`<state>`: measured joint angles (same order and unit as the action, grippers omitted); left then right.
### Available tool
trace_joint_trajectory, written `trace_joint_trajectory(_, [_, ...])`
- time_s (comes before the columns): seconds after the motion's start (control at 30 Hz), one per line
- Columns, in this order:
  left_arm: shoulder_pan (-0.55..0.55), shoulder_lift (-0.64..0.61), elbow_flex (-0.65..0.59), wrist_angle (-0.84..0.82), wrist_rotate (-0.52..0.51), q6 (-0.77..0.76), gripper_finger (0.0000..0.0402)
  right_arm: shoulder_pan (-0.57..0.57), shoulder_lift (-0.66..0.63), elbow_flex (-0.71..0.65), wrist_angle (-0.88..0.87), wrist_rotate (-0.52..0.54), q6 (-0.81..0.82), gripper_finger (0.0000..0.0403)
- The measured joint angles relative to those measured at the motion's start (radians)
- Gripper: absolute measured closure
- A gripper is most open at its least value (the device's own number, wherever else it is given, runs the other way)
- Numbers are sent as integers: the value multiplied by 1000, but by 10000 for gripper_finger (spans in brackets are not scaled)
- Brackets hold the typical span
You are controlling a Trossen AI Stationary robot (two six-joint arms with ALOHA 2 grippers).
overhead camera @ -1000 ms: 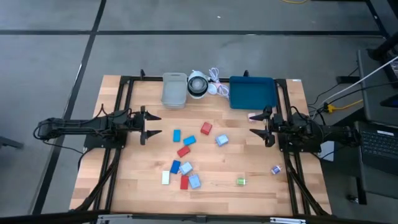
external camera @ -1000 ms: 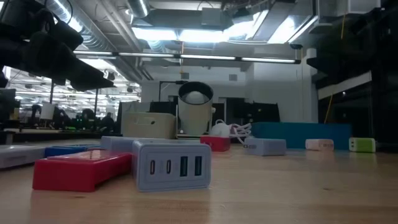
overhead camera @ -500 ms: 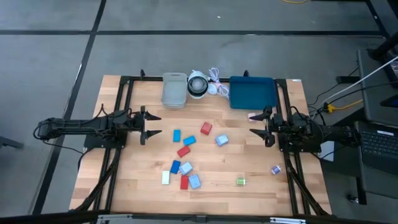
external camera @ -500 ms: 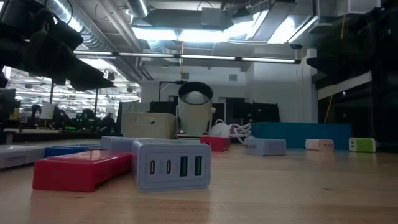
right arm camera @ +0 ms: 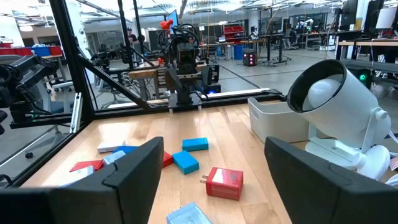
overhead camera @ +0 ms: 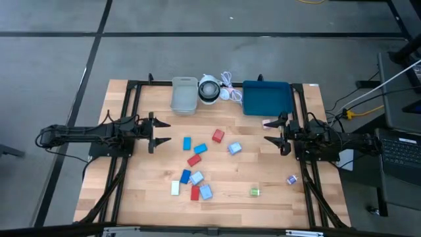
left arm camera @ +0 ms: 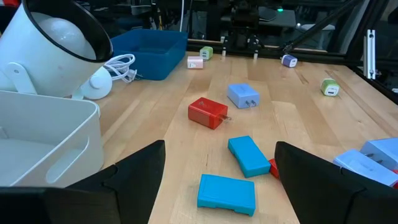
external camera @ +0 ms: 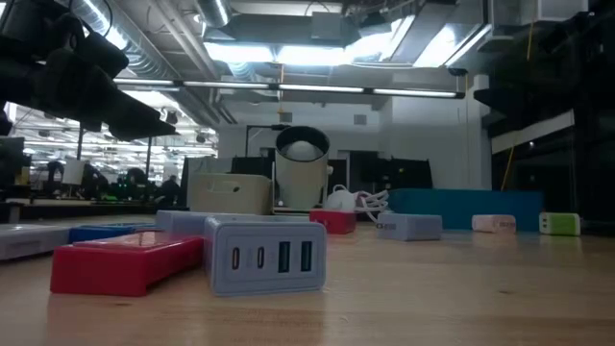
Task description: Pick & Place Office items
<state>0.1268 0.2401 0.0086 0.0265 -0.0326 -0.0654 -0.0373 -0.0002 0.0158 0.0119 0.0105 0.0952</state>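
Nothing has shifted vs the earlier frames; both arms sit parked, you've got a clean start. Left claw (overhead camera: 160, 131) is spread wide, empty, at the wooden tabletop's (overhead camera: 263, 210) left edge. Nearest it lie two flat blue rectangular blocks (overhead camera: 187, 143), just inboard twd centre, the nearer one's long axis roughly across the claw's reach, so expect a wrist turn. Past them: red plug-in cube (overhead camera: 218, 135), light-blue charger block (overhead camera: 234, 148), approx midway btwn arms. Right claw (overhead camera: 275, 131) also wide, empty, at the right edge; green bit (overhead camera: 254, 192) and purple bit (overhead camera: 291, 179) are closer to it.
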Motion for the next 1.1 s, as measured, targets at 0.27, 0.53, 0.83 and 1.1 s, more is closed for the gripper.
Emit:
trace_joint_trajectory(0.27, [0, 0, 0, 0, 0, 0, 103, 0, 0, 0, 4, 4, -22, 117])
trace_joint_trajectory(0.53, [0, 0, 0, 0, 0, 0, 103, 0, 0, 0, 27, 39, 27, 117])
trace_joint_trajectory(0.83, [0, 0, 0, 0, 0, 0, 104, 0, 0, 0, 245, 309, 201, 117])
trace_joint_trajectory(1.1, [0, 0, 0, 0, 0, 0, 105, -1, 0, 0, 250, 643, 456, 117])
